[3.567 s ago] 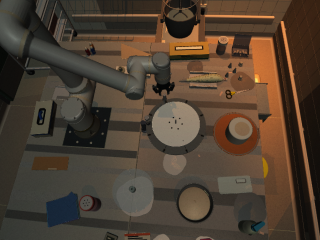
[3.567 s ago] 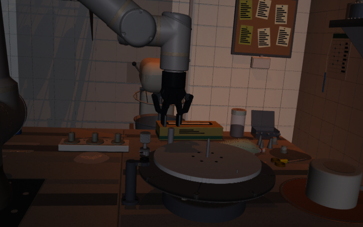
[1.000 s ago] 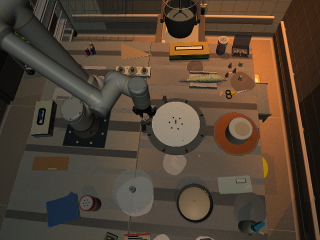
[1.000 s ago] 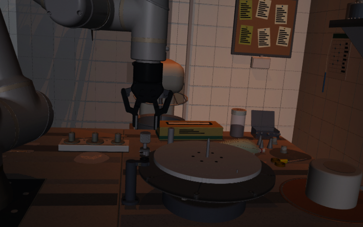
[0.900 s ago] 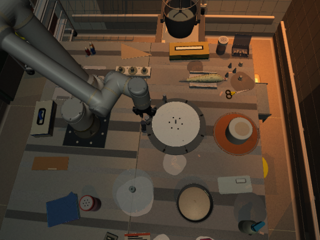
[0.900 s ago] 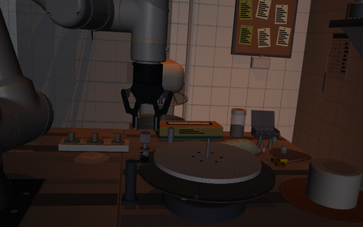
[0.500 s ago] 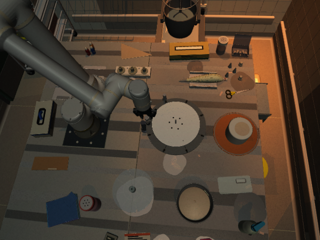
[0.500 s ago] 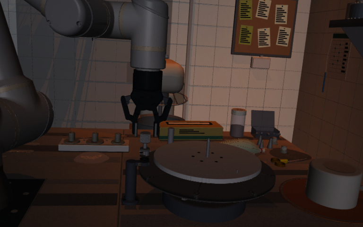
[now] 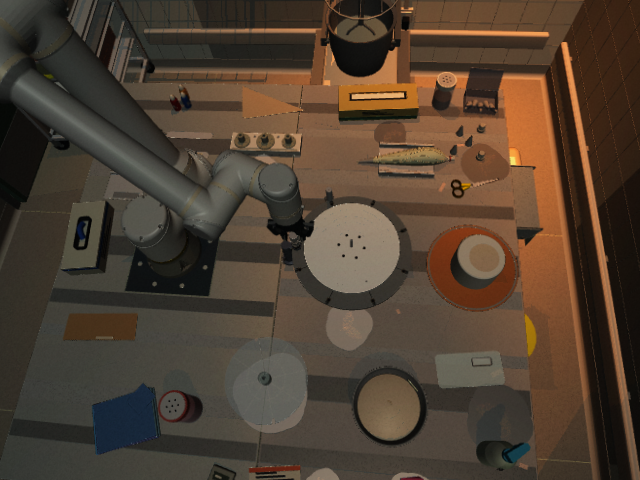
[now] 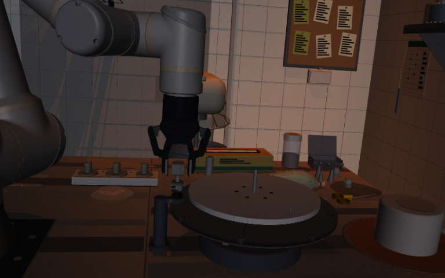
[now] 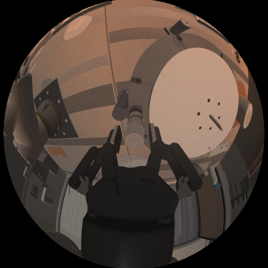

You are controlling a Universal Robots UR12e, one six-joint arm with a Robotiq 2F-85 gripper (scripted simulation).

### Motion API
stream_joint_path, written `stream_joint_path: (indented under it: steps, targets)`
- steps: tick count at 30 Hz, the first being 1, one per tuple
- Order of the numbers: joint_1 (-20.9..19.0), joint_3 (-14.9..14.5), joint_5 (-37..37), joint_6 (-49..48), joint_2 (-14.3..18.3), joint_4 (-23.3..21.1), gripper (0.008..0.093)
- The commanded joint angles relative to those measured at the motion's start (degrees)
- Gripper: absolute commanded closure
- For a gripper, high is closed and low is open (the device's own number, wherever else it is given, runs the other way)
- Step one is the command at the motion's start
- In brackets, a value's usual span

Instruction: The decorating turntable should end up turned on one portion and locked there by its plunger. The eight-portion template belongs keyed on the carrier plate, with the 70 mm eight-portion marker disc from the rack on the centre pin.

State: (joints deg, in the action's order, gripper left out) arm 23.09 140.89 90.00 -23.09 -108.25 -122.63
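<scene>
The plunger's knurled knob [image 10: 178, 169] [image 11: 134, 135] stands upright on a bracket held by a short dark post [image 10: 160, 220] at the turntable's left rim. The turntable [image 9: 352, 252] [image 10: 254, 200] carries a pale round carrier plate with a ring of small holes and a thin centre pin [image 10: 255, 181] [image 11: 216, 122]. A rack [image 9: 265, 141] [image 10: 114, 177] with three disc pegs lies behind and to the left, and a translucent round template [image 9: 265, 383] lies on the near part of the bench. My gripper [image 10: 177, 171] [image 11: 133, 136] hangs straight down with its fingers on either side of the knob, open and holding nothing.
A yellow box [image 9: 378, 101] and a mixer bowl [image 9: 361, 39] stand behind the turntable. A grey cake on an orange board [image 9: 473, 266] sits right of it. A round tin [image 9: 390, 406] and a shaker [image 9: 178, 406] lie on the near bench. My arm's base [image 9: 168, 258] is to the left.
</scene>
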Motion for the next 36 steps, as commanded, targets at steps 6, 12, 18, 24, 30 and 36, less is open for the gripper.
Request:
stream_joint_path:
  steps: [6, 12, 18, 24, 30, 36]
  targets:
    - [0.00, 0.03, 0.00, 0.00, 0.08, -0.22, 0.0494]
    - [0.00, 0.04, 0.00, 0.00, 0.09, -0.23, 0.0494]
    - [0.00, 0.05, 0.00, 0.00, 0.10, -0.24, 0.0494]
    - [0.00, 0.05, 0.00, 0.00, 0.10, -0.24, 0.0494]
    - [0.00, 0.05, 0.00, 0.00, 0.10, -0.24, 0.0494]
    - [0.00, 0.05, 0.00, 0.00, 0.10, -0.24, 0.0584]
